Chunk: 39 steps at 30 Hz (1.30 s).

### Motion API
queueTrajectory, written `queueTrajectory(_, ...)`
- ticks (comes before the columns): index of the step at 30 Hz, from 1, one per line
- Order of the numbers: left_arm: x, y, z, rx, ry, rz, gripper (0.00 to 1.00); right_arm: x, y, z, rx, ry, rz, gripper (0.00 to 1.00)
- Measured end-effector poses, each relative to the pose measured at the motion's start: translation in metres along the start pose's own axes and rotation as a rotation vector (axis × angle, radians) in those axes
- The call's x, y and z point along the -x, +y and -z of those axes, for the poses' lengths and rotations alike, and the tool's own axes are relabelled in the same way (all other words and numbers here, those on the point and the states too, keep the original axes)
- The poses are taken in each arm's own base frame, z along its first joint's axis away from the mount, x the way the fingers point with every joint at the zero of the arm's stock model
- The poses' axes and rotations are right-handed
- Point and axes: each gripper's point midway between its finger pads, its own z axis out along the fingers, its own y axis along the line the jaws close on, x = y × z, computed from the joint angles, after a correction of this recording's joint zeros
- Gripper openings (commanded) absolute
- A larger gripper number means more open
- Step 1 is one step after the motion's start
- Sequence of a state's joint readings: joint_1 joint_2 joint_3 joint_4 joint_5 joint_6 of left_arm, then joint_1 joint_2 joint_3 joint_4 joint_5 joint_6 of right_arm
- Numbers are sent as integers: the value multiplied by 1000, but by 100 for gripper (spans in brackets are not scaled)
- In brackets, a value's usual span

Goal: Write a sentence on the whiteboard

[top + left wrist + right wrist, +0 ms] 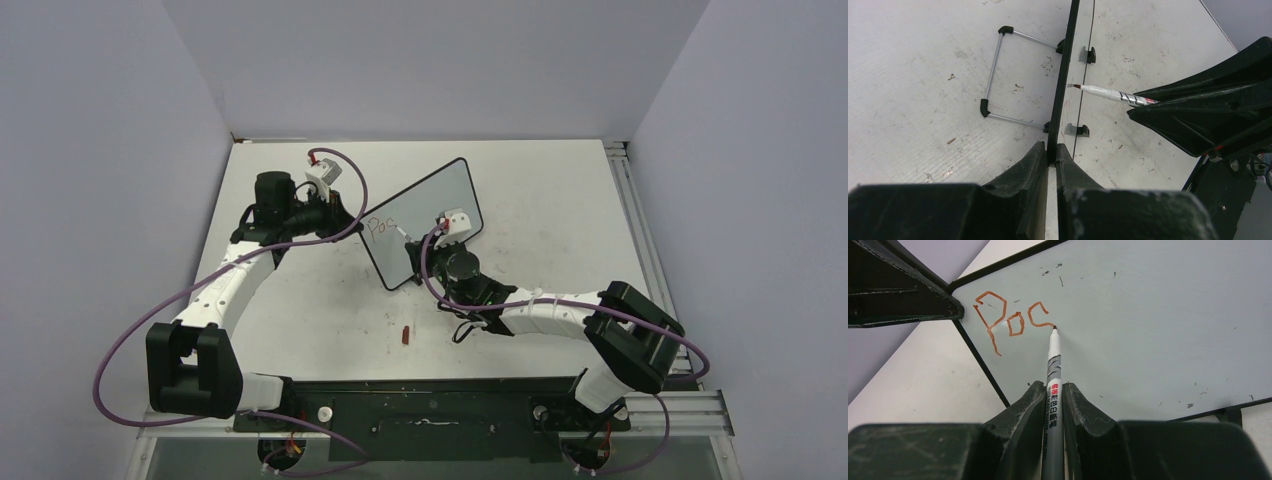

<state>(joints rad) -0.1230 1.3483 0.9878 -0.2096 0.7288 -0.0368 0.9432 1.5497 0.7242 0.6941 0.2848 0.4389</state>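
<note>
1. The whiteboard (430, 215) stands tilted on the white tabletop (560, 260), near its middle and between the two arms. Its long sides run diagonally in the top view.
2. The writing (1013, 320) is read clearly only in the right wrist view. Three orange-red letters, roughly "Poc", sit at the upper left corner of the face. From above they are seen only as a small scrawl.
3. The marker (1053, 365) is pinched between the jaws of the right gripper (1053, 386). Its tip is set against the face at the end of the last letter.
4. The thin black frame at the board's left edge is clamped between the jaws of the left gripper (1052, 147).
5. Only the left wrist view shows the board edge-on, with a wire stand (998, 75) behind it and two small black feet (1087, 55) in front.
6. The face to the right of and below the letters is seen as plain grey-white with small dark specks.
7. A small reddish object (405, 335) lies on the tabletop well apart from the board, nearer the arm bases. What it is cannot be told.
8. Bare tabletop is seen behind and to the right of the board, up to the rail (637, 230) at the right edge.
</note>
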Motion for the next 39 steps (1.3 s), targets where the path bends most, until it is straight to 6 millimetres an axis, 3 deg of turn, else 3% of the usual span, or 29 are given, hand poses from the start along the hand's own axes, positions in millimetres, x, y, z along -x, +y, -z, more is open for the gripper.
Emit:
queueTrajectory(24,0,-1,0,-3,0,0,0,-10,13,6,24,25,12,5)
queueTrajectory(39,0,-1,0,-5,0,0,0,-13,11,7,6,32,24,5)
